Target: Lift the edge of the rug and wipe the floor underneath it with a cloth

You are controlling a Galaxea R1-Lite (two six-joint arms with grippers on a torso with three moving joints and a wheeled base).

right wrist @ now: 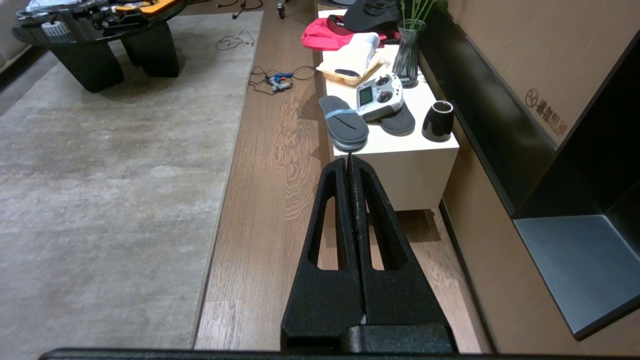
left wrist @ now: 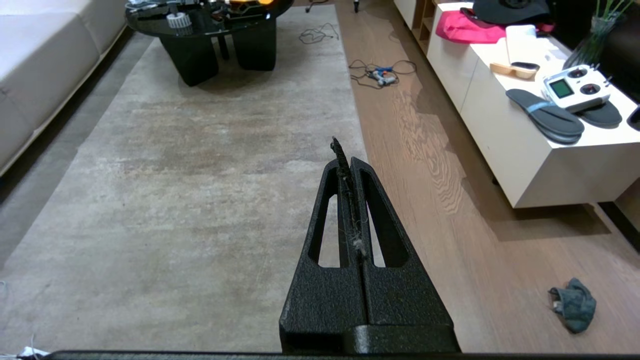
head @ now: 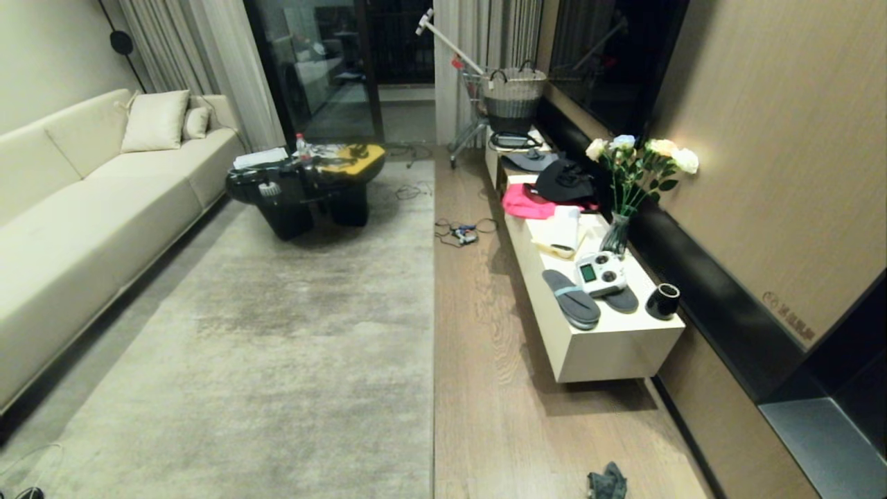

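Two slippers and a remote on the cabinet.

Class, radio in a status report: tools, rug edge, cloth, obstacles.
Left tool and right tool shut, empty. Rug edge flat on floor. Cloth loose on floor. Cable tangle farther up the edge.

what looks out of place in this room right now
A few things. The cloth lies crumpled on the bare floor, apart from the rug edge. Grey slippers sit on the white cabinet beside a remote controller. Tangled cables lie loose on the floor.
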